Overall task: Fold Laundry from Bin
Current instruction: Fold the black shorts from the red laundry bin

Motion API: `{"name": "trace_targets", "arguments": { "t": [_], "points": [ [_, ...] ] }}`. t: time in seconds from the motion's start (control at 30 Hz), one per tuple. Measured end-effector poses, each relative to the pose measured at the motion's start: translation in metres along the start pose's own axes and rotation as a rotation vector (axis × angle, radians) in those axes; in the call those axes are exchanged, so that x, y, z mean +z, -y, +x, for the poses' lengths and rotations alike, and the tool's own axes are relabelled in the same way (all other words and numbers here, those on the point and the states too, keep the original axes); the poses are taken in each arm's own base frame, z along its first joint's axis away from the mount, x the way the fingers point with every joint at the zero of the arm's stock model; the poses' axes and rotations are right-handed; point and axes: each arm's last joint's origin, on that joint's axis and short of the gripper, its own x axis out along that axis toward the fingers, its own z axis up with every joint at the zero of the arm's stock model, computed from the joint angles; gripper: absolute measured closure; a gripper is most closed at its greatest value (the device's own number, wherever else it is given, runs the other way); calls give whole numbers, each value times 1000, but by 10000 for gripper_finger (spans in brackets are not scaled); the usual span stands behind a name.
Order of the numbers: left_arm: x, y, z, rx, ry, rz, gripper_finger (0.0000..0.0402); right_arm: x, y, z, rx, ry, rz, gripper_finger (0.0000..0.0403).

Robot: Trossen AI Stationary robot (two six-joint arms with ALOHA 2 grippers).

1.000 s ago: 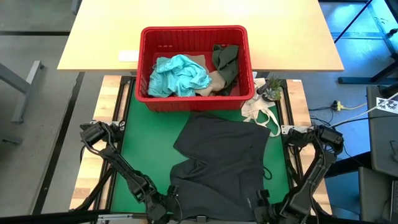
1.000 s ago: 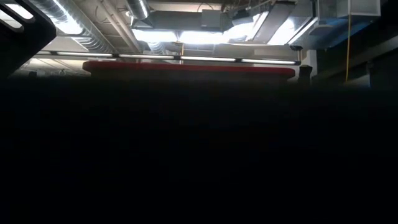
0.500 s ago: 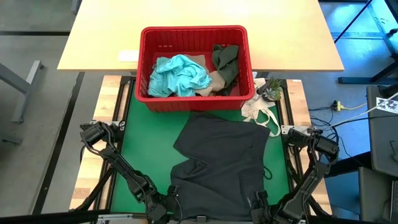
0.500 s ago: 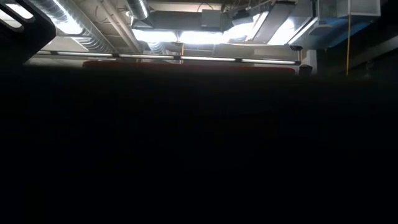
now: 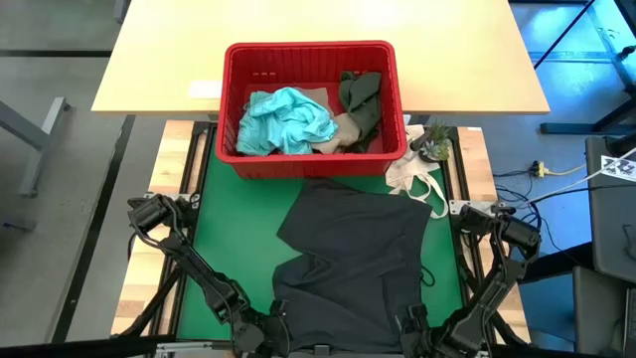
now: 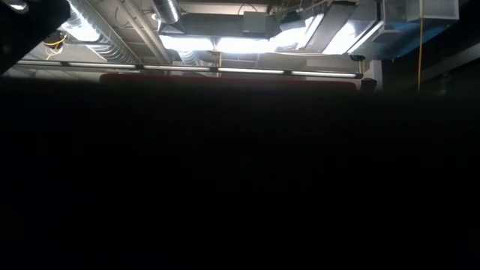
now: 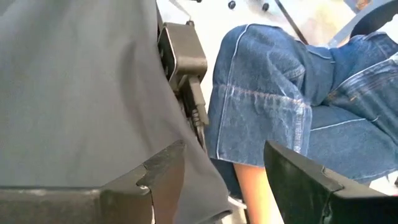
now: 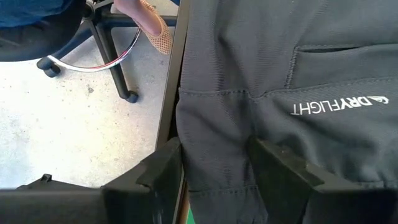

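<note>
both grippers at the near hem, ready to fold the dark garment

while the dark grey garment (image 5: pixel 353 254) lies spread on the green mat (image 5: pixel 234 234), its long axis runs from the red bin (image 5: pixel 310 50) toward the near table edge, where its hem hangs over. it looks like shorts, with the printed panel and stitched seams at the near end in the right wrist view, though which end is the waistband i cannot tell. the teal garment (image 5: pixel 286 117), olive garment (image 5: pixel 360 94) and beige garment (image 5: pixel 343 127) sit in the bin, at the far side of the mat.

the left gripper (image 7: pixel 211 180) is at the near-left corner of the cloth, jaws spread, with cloth behind one finger and nothing pinched that i can see. the right gripper (image 8: pixel 214 168) is at the near-right part of the hem, jaws spread with the hanging cloth lying between them, not yet clamped.

to do this step well, i judge both grippers should close on the hem at matching points either side of the centre, catching both layers, then lift together and carry the near edge toward the bin so the fold lands square. the rumple near the left middle wants smoothing first, or it will be trapped.

a person's jeans (image 7: pixel 273 112) show just beyond the table edge.
</note>
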Motion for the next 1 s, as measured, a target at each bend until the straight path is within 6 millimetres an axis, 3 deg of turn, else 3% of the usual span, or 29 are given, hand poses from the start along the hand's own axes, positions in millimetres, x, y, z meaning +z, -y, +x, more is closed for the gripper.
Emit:
{"name": "trace_targets", "arguments": {
  "t": [0.6, 0.8, 1.0],
  "points": [
    [-30, -11, 24, 62, -88, 25, 192, 0, 0, 1, 2, -4, 0, 217],
    [-32, -13, 24, 84, -111, 32, 206, -1, 1, 1, -3, -7, 0, 268],
    [-32, -14, 24, 107, -109, 35, 265, 0, 1, 1, -13, 1, 0, 337]
  ]
}}
